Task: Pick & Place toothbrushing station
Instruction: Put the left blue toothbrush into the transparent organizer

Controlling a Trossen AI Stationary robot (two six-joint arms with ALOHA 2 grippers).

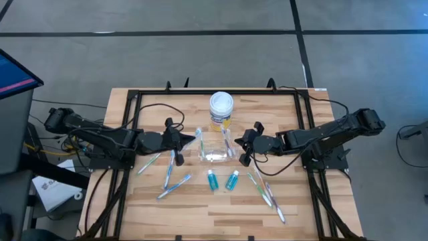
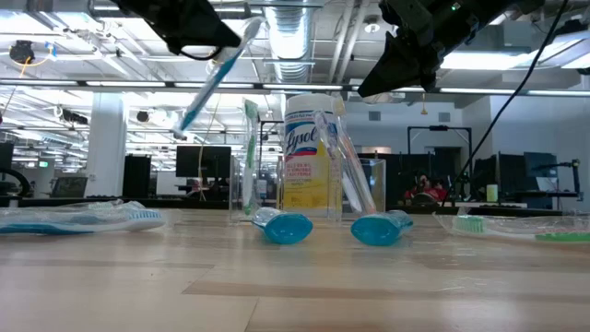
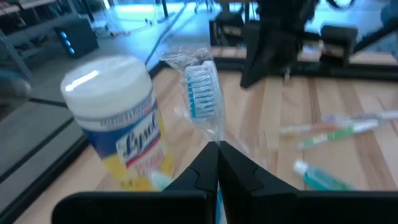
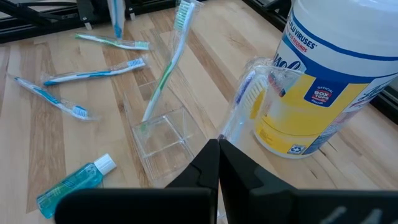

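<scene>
- Wooden table (image 1: 221,207), slatted and pale, with a black frame along its edges.
- Yellow jar (image 1: 221,109) with white lid, standing at 12 o'clock from the clear cup, just beside it.
- Clear cup (image 1: 215,151), square-walled and see-through, near table centre; inside it a green-white toothbrush (image 4: 166,71) leaning with bristles up, and a wrapped brush (image 4: 244,106) leaning on the jar side.
- Left gripper (image 1: 188,138) at 9 o'clock from the cup, above the table, clamped on a wrapped blue-white toothbrush (image 3: 202,93), bristles pointing away from the fingers.
- Right gripper (image 1: 241,144) at 3 o'clock from the cup, fingers pressed together, nothing seen between them.
- Loose toothbrushes (image 1: 173,187) scattered at 7 to 8 o'clock from the cup, blue-white, in clear wrappers.
- More loose brushes (image 1: 268,193), green and pink, at 4 to 5 o'clock.
- Two teal tubes (image 1: 212,180) lying side by side at 6 o'clock from the cup, white caps toward the cup.
</scene>
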